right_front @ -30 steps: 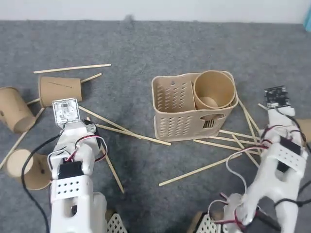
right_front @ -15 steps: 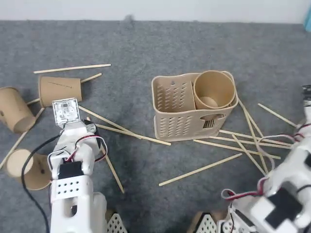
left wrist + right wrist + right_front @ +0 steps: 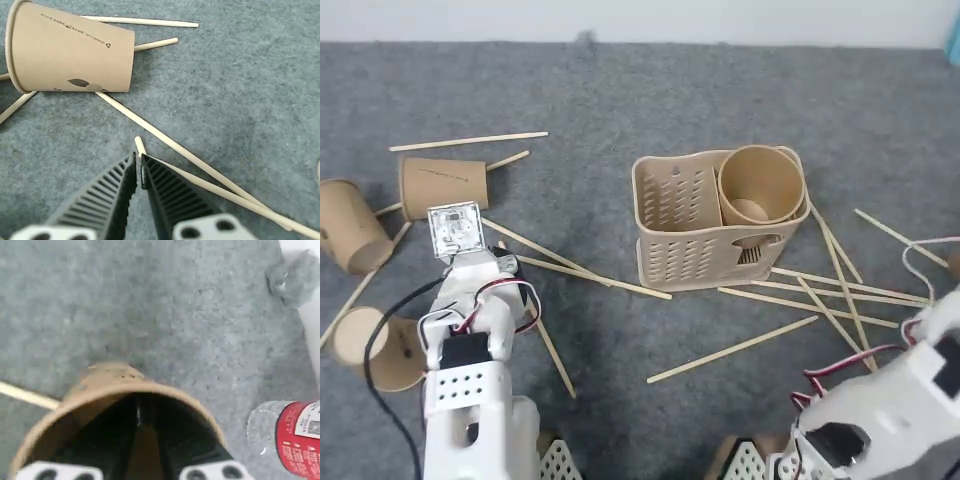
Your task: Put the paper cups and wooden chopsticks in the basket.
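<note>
One paper cup (image 3: 760,185) stands upright in the right part of the basket (image 3: 680,235), which is placed at the middle of the high view on the grey table (image 3: 620,90). Three other cups are seen lying on their sides at the left of that frame: an upper cup (image 3: 442,185), an edge cup (image 3: 348,225) at the left border, and a lower cup (image 3: 365,345) just beside the left arm (image 3: 470,380). Wooden chopsticks are scattered. A loose group (image 3: 820,290) is spread to the right of the basket, a single stick (image 3: 470,141) lies at the upper left, and a long stick (image 3: 540,250) runs from beside the upper cup toward the lower right.

In the left wrist view the left gripper (image 3: 138,159) is placed low over the table, and its fingers (image 3: 165,190) are brought together so that only a thin slit is left. A chopstick end (image 3: 139,145) shows just ahead of them; whether it is pinched cannot be told.

In the right wrist view the right gripper (image 3: 139,410) is seen at the mouth of a further cup (image 3: 105,380), whose rim arches over it. This gripper is closed. A plastic bottle (image 3: 287,435) is at the lower right of that frame. The right arm (image 3: 890,410) is found in the lower right corner of the high view.
</note>
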Controlling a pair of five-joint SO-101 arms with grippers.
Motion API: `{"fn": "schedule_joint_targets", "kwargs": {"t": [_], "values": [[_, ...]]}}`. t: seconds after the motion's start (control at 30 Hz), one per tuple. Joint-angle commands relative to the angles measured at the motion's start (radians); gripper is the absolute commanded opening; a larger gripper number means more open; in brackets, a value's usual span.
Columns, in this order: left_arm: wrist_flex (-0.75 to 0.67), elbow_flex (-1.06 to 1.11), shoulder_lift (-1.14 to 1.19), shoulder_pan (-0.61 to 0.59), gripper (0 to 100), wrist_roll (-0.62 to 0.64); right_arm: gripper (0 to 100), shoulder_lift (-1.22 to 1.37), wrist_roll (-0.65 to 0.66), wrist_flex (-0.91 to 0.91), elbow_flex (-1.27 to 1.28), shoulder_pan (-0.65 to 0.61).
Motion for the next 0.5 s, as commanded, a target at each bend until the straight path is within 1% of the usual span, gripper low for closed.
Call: {"fn": "schedule_joint_targets", "kwargs": {"t": [0.0, 0.1, 0.2, 0.27, 0.4, 0.47], "values": [[-0.026, -0.018, 0.006, 0.000, 1, -0.011, 1.0, 0.010, -0.060, 0.232, -0.244, -0.047], [-0.028, -0.018, 0.006, 0.000, 1, -0.011, 1.0, 0.035, -0.069, 0.406, -0.390, -0.074], [-0.028, -0.018, 0.006, 0.000, 1, -0.011, 1.2, 0.045, -0.069, 0.532, -0.505, -0.090], [-0.028, -0.018, 0.006, 0.000, 1, -0.011, 4.2, 0.044, -0.069, 0.590, -0.560, -0.090], [-0.028, -0.018, 0.006, 0.000, 1, -0.011, 13.6, 0.036, -0.063, 0.670, -0.643, -0.084], [-0.028, -0.018, 0.006, 0.000, 1, -0.011, 13.9, 0.038, -0.061, 0.707, -0.690, -0.077]]}}
